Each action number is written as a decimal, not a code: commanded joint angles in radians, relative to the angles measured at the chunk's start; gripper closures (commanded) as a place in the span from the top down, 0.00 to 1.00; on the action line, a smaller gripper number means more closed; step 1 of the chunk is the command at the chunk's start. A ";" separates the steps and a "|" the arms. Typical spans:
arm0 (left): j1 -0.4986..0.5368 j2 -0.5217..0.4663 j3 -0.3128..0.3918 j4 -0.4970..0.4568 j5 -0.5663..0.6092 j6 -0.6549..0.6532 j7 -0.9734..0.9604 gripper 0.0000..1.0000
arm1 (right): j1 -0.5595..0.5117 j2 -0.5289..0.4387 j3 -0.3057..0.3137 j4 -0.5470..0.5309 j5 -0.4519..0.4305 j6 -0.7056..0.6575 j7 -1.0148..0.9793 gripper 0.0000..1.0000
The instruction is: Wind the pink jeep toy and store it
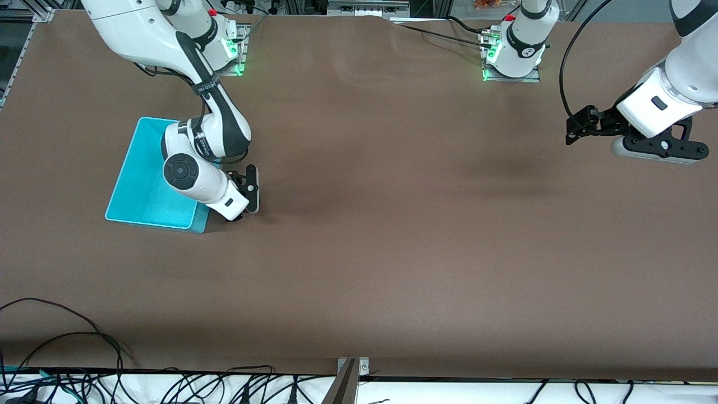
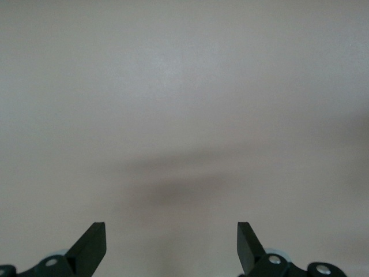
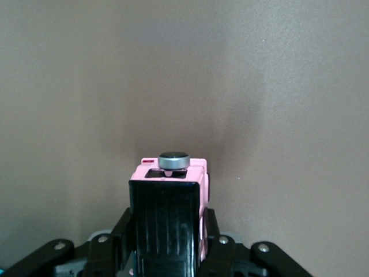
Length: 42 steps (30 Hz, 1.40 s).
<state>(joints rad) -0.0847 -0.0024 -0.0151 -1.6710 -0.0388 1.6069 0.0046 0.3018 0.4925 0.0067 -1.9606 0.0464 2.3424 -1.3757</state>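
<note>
Now: right gripper (image 3: 167, 242) jaws clamp pink jeep toy (image 3: 173, 190) beside turquoise bin (image 1: 140, 185) | left gripper (image 2: 172, 248) jaws wide, waiting

Robotics lab, bolted arm bases (image 1: 513, 56), brown table (image 1: 392, 224), loose cables (image 1: 84, 381)

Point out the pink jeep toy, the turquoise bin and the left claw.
pink jeep toy (image 3: 173, 173): right wrist view, pink body by the spare wheel.
turquoise bin (image 1: 143, 191): front view, bare inside floor.
left claw (image 2: 172, 245): left wrist view, midway between open fingertips.
</note>
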 commanded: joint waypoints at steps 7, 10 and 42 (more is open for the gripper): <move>0.115 0.018 -0.105 0.036 -0.006 -0.025 0.000 1.00 | 0.003 -0.074 -0.002 0.182 0.012 -0.236 0.044 0.07; 0.112 0.019 -0.105 0.037 -0.003 -0.024 0.000 1.00 | 0.002 -0.075 -0.007 0.287 0.013 -0.386 0.082 0.07; 0.083 0.019 -0.077 0.037 0.007 -0.025 -0.014 1.00 | -0.013 -0.436 -0.300 -0.260 0.017 -0.339 -0.111 0.07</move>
<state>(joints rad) 0.0074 -0.0005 -0.0910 -1.6699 -0.0387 1.6056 0.0046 0.2781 0.2106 -0.2627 -1.9173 0.0484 1.8216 -1.4341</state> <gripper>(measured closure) 0.000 0.493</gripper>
